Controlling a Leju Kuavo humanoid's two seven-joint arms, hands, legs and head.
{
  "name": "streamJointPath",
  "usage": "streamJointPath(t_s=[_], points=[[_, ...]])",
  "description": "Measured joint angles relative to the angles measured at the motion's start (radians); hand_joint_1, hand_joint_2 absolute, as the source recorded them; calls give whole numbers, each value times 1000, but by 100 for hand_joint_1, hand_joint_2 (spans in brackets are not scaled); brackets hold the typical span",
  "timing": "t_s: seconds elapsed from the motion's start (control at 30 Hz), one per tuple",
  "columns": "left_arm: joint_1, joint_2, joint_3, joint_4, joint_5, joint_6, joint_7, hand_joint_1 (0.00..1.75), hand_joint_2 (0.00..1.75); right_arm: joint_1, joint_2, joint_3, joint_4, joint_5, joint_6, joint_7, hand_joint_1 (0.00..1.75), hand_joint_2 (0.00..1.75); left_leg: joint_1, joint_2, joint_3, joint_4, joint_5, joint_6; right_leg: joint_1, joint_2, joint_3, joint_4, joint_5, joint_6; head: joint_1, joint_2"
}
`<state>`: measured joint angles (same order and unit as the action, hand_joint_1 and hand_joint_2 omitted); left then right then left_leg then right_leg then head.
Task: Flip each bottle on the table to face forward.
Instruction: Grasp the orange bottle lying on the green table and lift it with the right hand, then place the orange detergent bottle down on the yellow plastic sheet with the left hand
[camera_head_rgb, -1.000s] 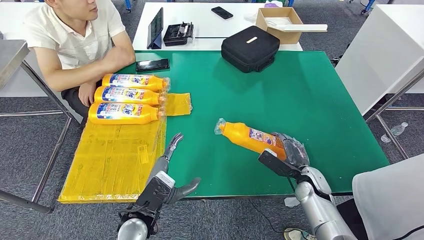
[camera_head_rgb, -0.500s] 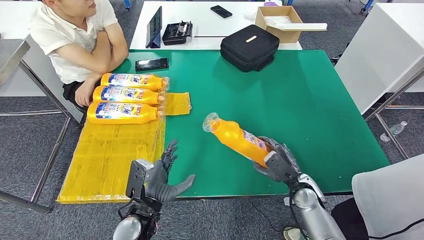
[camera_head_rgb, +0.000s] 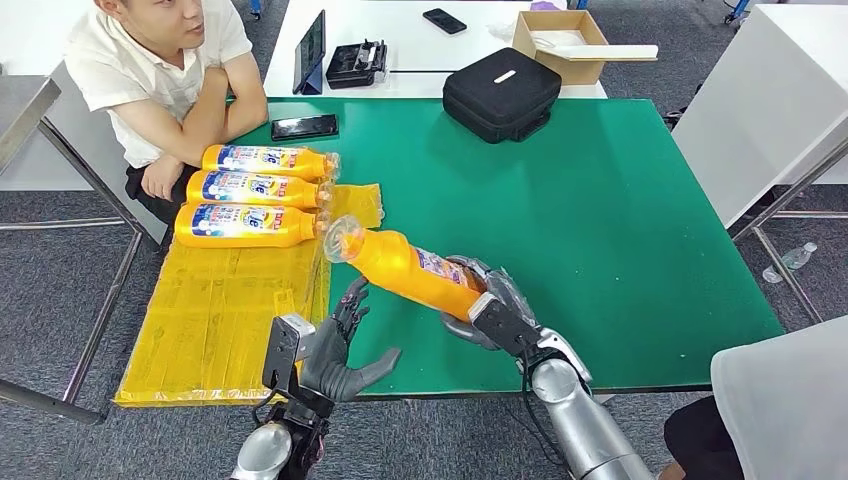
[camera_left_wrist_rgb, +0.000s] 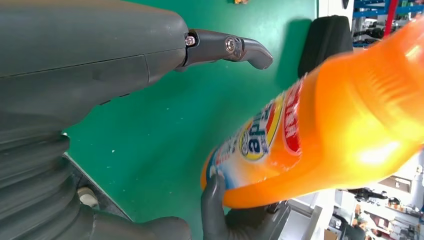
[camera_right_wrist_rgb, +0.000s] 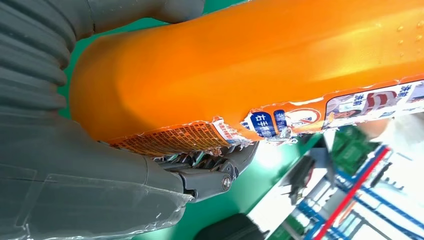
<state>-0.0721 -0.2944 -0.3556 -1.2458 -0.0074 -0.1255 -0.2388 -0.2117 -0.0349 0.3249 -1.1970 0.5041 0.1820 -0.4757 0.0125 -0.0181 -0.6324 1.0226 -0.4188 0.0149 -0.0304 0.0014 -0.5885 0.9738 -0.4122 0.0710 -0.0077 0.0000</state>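
While a person (camera_head_rgb: 160, 70) sat with folded arms at its far left corner, the green surface (camera_head_rgb: 620, 220) carried some of the things in view. Along its left side lay a yellow sheet (camera_head_rgb: 215, 320), and on the far end of that sheet lay three orange bottles (camera_head_rgb: 250, 190) side by side, labels up, caps pointing right. A black case (camera_head_rgb: 500, 93) sat near the far edge, with a dark phone (camera_head_rgb: 305, 128) to its left. The right hand (camera_head_rgb: 490, 310) gripped a fourth orange bottle (camera_head_rgb: 405, 268) by its base, lifted off the surface and tilted, its cap aimed far-left just beside the nearest lying bottle. Near the front edge, left of the held bottle, the left hand (camera_head_rgb: 335, 350) held nothing, its fingers (camera_head_rgb: 352, 300) spread apart and its thumb (camera_left_wrist_rgb: 235, 48) stretched out.
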Motion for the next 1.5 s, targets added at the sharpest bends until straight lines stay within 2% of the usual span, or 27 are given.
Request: streamJointPath(t_s=[0.33,0.53,0.87,0.9,0.93,1.0,1.03,1.07,1.3,1.37,1.4,1.43,1.5], points=[[-32,-5,1,-13,48,18,-60,0,175,-22,33,78,20,-18,2,6,171,175,0,0,-2,0,0,0,0,0,-2,0,0,0,0,0],[-37,-7,11,-35,184,-4,-73,0,175,-27,56,118,43,-2,-16,9,164,175,0,0,-2,0,0,0,0,0,-2,0,0,0,0,0],[-42,-8,17,-55,347,-4,-61,0,175,-45,100,163,78,30,-50,19,165,175,0,0,-2,0,0,0,0,0,-3,0,0,0,0,0],[-46,-8,17,-52,354,-2,-60,7,175,-49,103,168,81,31,-51,19,166,175,0,0,-2,0,0,0,0,0,-3,0,0,0,0,0],[-50,-8,18,-48,358,-1,-58,33,175,-53,106,172,84,31,-51,19,167,175,0,0,-2,0,0,0,0,0,-3,0,0,0,0,0],[-56,-9,21,-40,361,2,-57,120,175,-59,113,179,90,31,-51,18,167,175,0,0,-2,0,0,0,0,0,-3,0,0,0,0,0],[-58,-9,23,-35,362,4,-57,157,175,-62,116,181,93,31,-51,18,167,175,0,0,-2,0,0,0,0,0,-3,0,0,0,0,0],[-60,-10,24,-31,362,6,-57,175,175,-65,117,182,95,31,-51,18,166,175,0,0,-2,0,0,0,0,0,-3,0,0,0,0,0],[-77,-11,26,-7,354,21,-60,175,175,-74,123,188,111,30,-53,18,159,175,0,0,-2,0,0,0,0,0,-3,0,0,0,0,0],[-80,-12,28,-2,354,22,-60,175,175,-75,123,188,115,30,-54,18,152,175,0,0,-2,0,0,0,0,0,-3,0,0,0,0,0],[-81,-12,30,0,353,23,-60,175,175,-75,123,189,116,30,-55,18,134,175,0,0,-2,0,0,0,0,0,-3,0,0,0,0,0],[-81,-12,31,2,352,23,-61,175,175,-75,123,189,118,29,-56,18,109,175,0,0,-2,0,0,0,0,0,-3,0,0,0,0,0],[-81,-13,32,3,348,25,-62,175,175,-75,123,189,120,29,-57,18,38,175,0,0,-2,0,0,0,0,0,-3,0,0,0,0,0]])
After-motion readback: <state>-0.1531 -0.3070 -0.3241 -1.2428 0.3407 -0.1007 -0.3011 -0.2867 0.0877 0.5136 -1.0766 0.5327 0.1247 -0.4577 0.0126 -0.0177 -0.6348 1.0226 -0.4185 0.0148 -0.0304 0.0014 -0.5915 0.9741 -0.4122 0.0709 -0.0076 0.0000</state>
